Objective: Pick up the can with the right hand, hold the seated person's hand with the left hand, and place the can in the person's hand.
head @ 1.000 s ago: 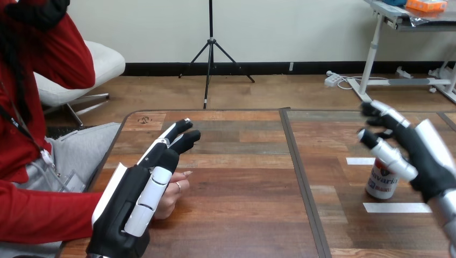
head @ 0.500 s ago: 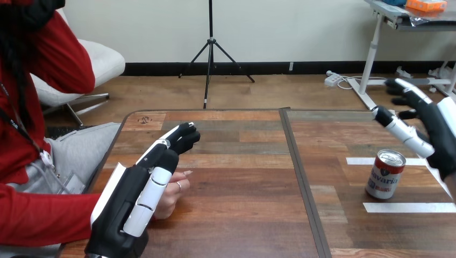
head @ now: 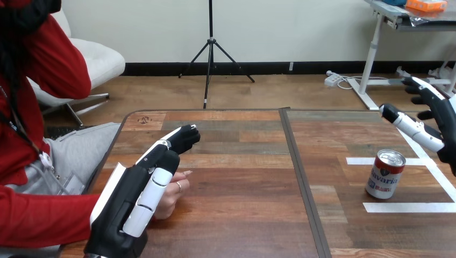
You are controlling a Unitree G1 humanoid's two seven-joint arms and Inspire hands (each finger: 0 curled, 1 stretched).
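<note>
A red and white can (head: 385,174) stands upright on the wooden table (head: 242,177) at the right, inside white tape marks. My right hand (head: 436,121) hovers open above and to the right of the can, apart from it, thumb pointing left. At the lower left, my left hand (head: 129,204) is held in the air edge-up with its fingers stretched forward and slightly bent at the tips. The person's hand (head: 173,194) rests on the table just right of my left palm, partly hidden behind it. I cannot tell whether the two touch.
White tape strips (head: 398,207) outline a box around the can. A dark seam (head: 301,177) runs front to back between two tabletops. The person's red sleeve (head: 43,217) lies along the table's left edge.
My right hand has moved sideways to the right, away from the can, leaving the can standing in full view. My left hand's fingertips have curled slightly.
</note>
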